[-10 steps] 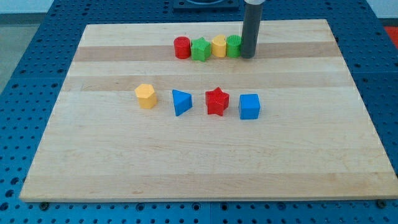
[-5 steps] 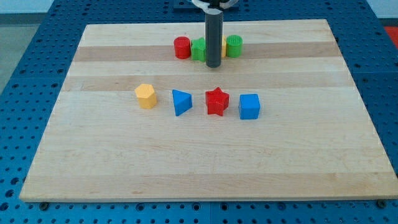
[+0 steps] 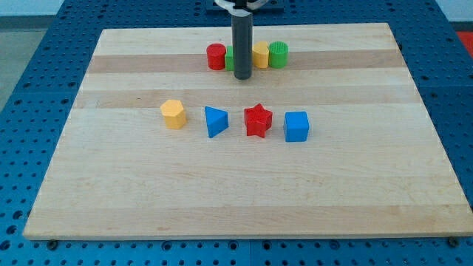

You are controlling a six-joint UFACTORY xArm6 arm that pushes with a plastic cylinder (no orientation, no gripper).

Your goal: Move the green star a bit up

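Near row on the worktop point(image 3: 244, 192) — yellow block point(image 3: 173, 114), blue triangle point(image 3: 215, 120), red star point(image 3: 258, 120), blue cube point(image 3: 296, 126). At 12 o'clock, my tip point(image 3: 242, 77) stands just below the green star point(image 3: 230, 58) — mostly hidden behind the rod. No gripper fingers; nothing is held.

A rectangular wooden board point(image 3: 244, 185) occupies most of the view. Its surface is pale, made of lengthwise planks with visible grain; a slightly darker band runs across near the view's top. The board rests on a blue perforated table point(image 3: 29, 89) with a regular grid of small holes, visible along the view's left, right and bottom edges. A light-coloured floor area point(image 3: 29, 11) shows at the view's top corners. Lighting is even and diffuse, with only short, soft shadows.
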